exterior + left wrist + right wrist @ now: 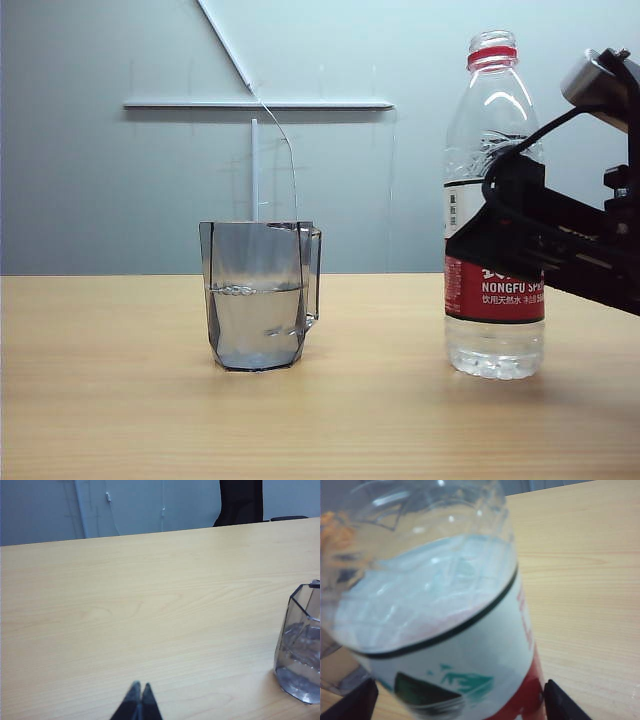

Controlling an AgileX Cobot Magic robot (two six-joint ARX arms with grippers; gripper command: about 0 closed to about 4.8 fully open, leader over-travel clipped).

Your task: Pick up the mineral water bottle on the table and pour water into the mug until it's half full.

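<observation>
The mineral water bottle (497, 130) stands upright on the table (120, 400) at the right, uncapped, with a little water (495, 355) in its base. My right gripper (500, 225) is open around its label, the fingers either side of the bottle (445, 630); in the right wrist view the gripper (460, 702) shows a gap of bare wood beside one finger (357, 702). The mug (258, 300) stands left of the bottle, roughly half full of water (255, 325). My left gripper (140, 687) is shut and empty, low over bare table, with the mug (300, 655) off to one side.
A grey wall with a white horizontal bar (258, 104) rises behind the table's far edge. A dark chair back (241, 502) stands beyond the table in the left wrist view. The right arm's black body (590, 250) reaches in from the right edge.
</observation>
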